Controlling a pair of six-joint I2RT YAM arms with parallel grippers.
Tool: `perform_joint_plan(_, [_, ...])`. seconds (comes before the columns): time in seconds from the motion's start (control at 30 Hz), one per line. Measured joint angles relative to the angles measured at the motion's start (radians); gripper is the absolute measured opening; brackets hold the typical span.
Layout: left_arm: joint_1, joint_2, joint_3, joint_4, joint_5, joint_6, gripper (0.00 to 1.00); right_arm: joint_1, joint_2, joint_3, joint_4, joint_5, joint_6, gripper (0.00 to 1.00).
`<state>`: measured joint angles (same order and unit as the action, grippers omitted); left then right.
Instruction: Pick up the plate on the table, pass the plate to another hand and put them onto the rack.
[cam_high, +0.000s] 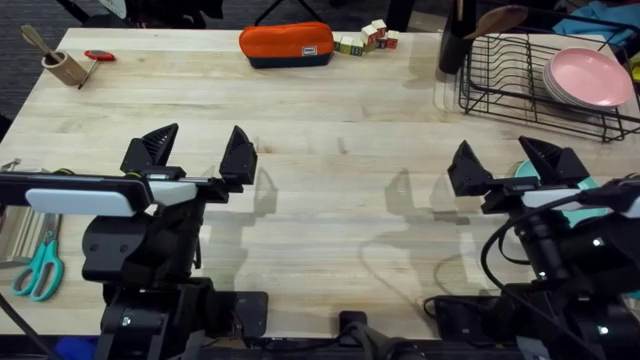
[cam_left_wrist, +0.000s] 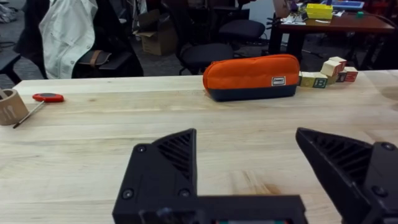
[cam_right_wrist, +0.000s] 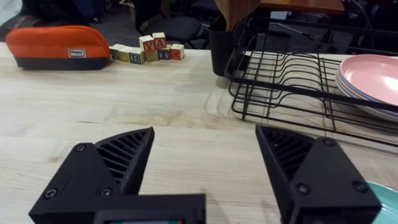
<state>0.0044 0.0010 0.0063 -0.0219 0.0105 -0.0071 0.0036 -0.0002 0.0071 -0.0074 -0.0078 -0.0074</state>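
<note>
The wooden butcher-block bench carries everything, its plank grain running side to side. At its far right corner sits the black wire rack, with a stack of pink plates lying in its right end and a dark utensil holder at its left end, a wooden spoon sticking out of it. The teal plate lies flat near the right edge, on the near side of the rack, mostly hidden under the right arm; a sliver of its rim shows in the right wrist view.

The left gripper hovers over the left half of the bench, its black fingers spread wide with nothing between them. The right gripper hangs over the right side well above the bench, fingers equally wide apart and empty.

Along the far edge, near the middle, lies an orange pencil case with a dark base and a small white label whose writing is too small to read. Just right of it is a cluster of wooden alphabet blocks; letters show on their faces, an "A" among them. At the far left corner stands a small wooden cup, with a red-handled tool beside it. Teal-handled scissors lie at the near left edge.
</note>
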Motion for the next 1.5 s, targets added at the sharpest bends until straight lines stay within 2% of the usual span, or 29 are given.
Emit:
perform_joint_plan(0.73, [0.0, 0.0, 0.0, 0.0, 0.0, 0.0, 0.994, 0.0, 0.0, 0.0, 0.001, 0.0, 0.011, 0.993])
perform_joint_plan(0.9, [0.0, 0.0, 0.019, -0.056, 0.001, 0.0, 0.995, 0.0, 0.0, 0.05, -0.114, -0.003, 0.044, 0.994])
perform_joint_plan(1.0, [0.0, 0.003, 0.08, -0.134, 0.001, 0.0, 0.994, 0.0, 0.012, 0.125, -0.278, -0.006, 0.055, 0.993])
perform_joint_plan(1.13, [0.0, 0.052, 0.21, -0.245, 0.001, 0.0, 0.994, 0.0, 0.087, 0.256, -0.404, -0.004, 0.06, 0.993])
perform_joint_plan(1.37, [0.0, 0.252, 0.459, -0.398, 0.0, 0.0, 0.994, 0.0, 0.317, 0.523, -0.486, 0.016, 0.052, 0.993])
perform_joint_plan(1.5, [0.0, 0.401, 0.601, -0.434, 0.0, 0.0, 0.993, 0.0, 0.479, 0.651, -0.506, 0.019, 0.052, 0.995])
